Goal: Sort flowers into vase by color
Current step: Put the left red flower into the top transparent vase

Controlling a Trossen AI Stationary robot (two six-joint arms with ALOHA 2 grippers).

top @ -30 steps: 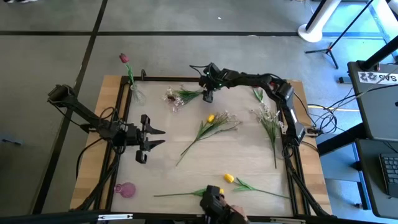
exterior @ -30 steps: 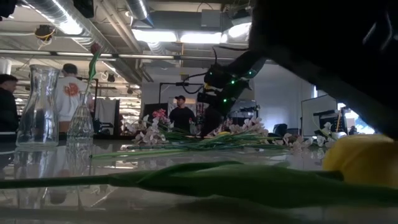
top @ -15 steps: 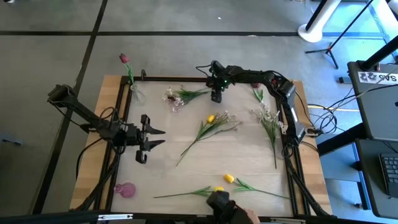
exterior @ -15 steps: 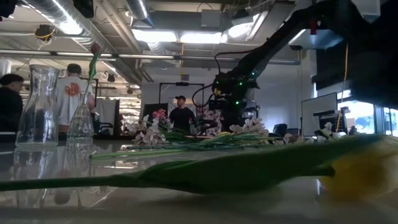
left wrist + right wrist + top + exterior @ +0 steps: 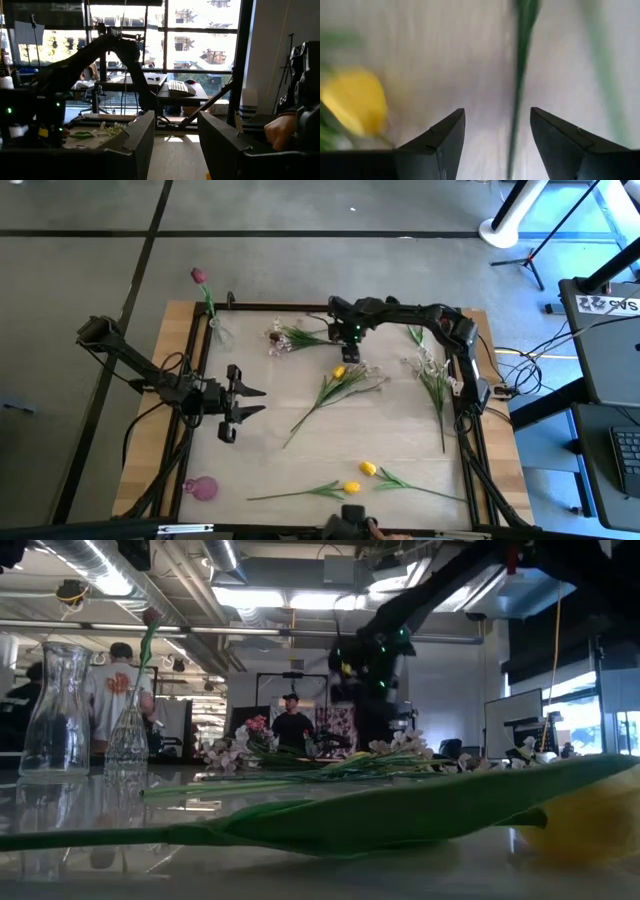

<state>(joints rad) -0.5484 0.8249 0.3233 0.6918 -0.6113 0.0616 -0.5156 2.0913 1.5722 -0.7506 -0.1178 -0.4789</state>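
Yellow tulip (image 5: 339,370) lies mid-tabletop (image 5: 280,450) toward the far side, head at the far end of its stalk, which runs diagonally down toward the near-left, mixed with a white blossom spray (image 5: 366,370). Long axis: far-right to near-left.

Right gripper (image 5: 350,352) hangs just beyond the yellow head. In the right wrist view the yellow head (image 5: 355,102) sits off to one side of the fingers (image 5: 437,147), and a thin green stalk (image 5: 520,75) runs between the spread, empty jaws, roughly in line with the fingers' reach. Likely needs a move toward the near side before descending to pinch the tulip's stalk.

Right arm is clearly nearer. Left gripper (image 5: 245,400) waits at the left side of the tabletop, well apart, released, holding nothing.

Narrow vase (image 5: 214,328) with a dark red tulip (image 5: 198,275) stands at the far-left corner.
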